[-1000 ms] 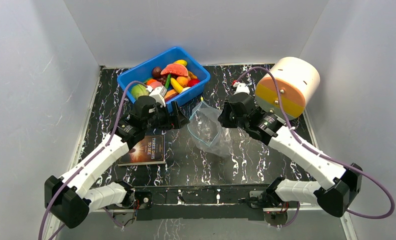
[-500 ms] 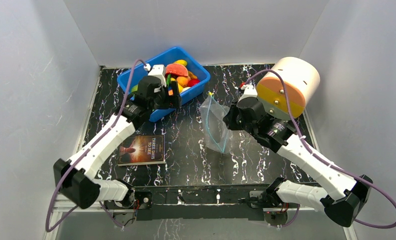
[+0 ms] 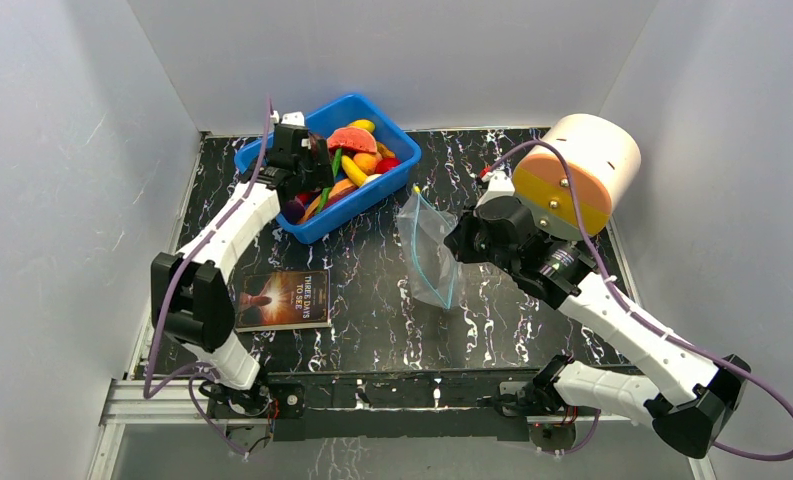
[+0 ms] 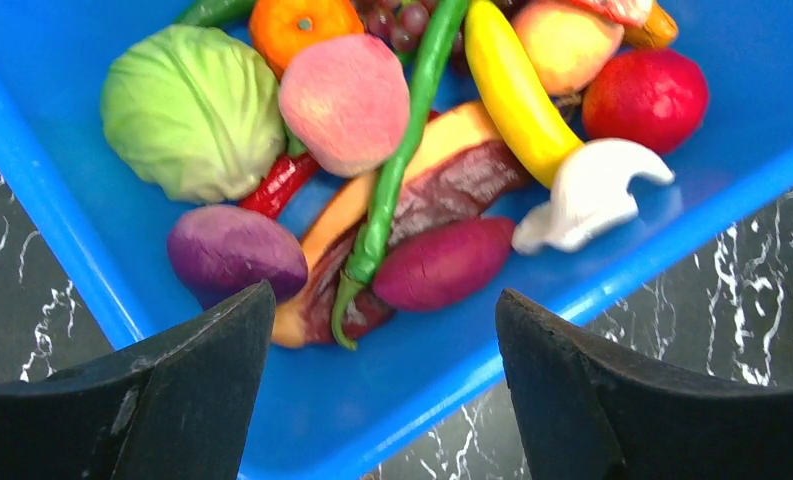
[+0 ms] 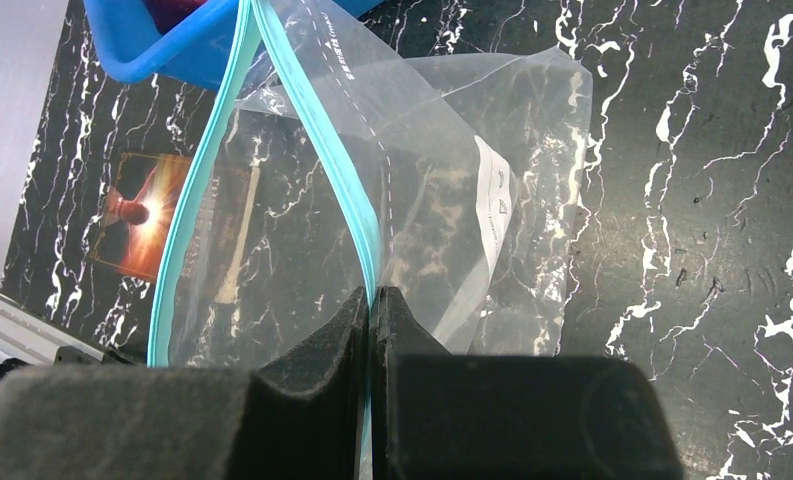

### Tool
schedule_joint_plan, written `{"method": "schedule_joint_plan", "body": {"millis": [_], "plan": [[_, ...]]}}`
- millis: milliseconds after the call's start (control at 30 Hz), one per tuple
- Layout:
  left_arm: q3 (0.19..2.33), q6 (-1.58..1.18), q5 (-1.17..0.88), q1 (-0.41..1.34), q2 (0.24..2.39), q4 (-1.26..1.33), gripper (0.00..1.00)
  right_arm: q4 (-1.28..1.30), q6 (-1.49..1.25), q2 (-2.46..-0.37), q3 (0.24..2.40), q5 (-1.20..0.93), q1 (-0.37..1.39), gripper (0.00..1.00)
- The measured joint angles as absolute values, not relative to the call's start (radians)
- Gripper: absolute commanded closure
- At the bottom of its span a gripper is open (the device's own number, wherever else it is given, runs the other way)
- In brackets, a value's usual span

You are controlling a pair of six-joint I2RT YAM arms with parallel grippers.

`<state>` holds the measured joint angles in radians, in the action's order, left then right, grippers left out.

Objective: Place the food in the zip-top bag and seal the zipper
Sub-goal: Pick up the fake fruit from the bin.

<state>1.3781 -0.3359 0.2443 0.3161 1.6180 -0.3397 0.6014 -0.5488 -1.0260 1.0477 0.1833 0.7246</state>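
The food lies piled in a blue bin [image 3: 355,209]: a red watermelon slice [image 3: 352,138] on top, and in the left wrist view a green cabbage [image 4: 192,110], peach [image 4: 344,100], long green bean [image 4: 402,170], banana [image 4: 517,95] and purple onion [image 4: 234,250]. My left gripper [image 4: 384,300] hangs open over the bin's near wall, holding nothing. The clear zip-top bag [image 3: 427,250] stands on the table right of the bin. My right gripper [image 5: 370,295] is shut on one side of its blue-green zipper [image 5: 332,160]. The bag's mouth gapes, and nothing shows inside.
A book [image 3: 285,298] lies on the black marbled table at the near left. A large cream, orange and yellow cylinder [image 3: 575,170] sits at the far right behind my right arm. White walls enclose the table on three sides.
My left arm has swung away from the bag, up and to the left over the bin. The right gripper still holds the bag so it stands upright.
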Motion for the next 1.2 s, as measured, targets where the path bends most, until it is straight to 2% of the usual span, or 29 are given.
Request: {"method": "schedule_joint_plan", "body": {"millis": [133,433,733,967,1100,1200], "plan": [[1.445,-0.321,0.254,0.296,1.691,-0.336,0.14,0.594,-0.547,-1.020,1.032,0.174,0.725,1.00],[1.671,-0.267,0.282,0.279,1.921,-0.336,0.15,0.570,-0.527,-1.032,1.031,0.154,0.725,1.00],[1.769,-0.227,0.317,0.266,2.074,-0.368,0.15,0.567,-0.505,-1.040,1.031,0.150,0.725,1.00],[1.800,-0.213,0.323,0.257,2.140,-0.383,0.26,0.564,-0.496,-1.040,1.031,0.146,0.725,1.00],[1.821,-0.213,0.324,0.256,2.162,-0.387,0.44,0.564,-0.495,-1.040,1.031,0.142,0.725,1.00],[1.824,-0.219,0.324,0.256,2.164,-0.393,0.47,0.564,-0.495,-1.040,1.031,0.141,0.725,1.00]]}}
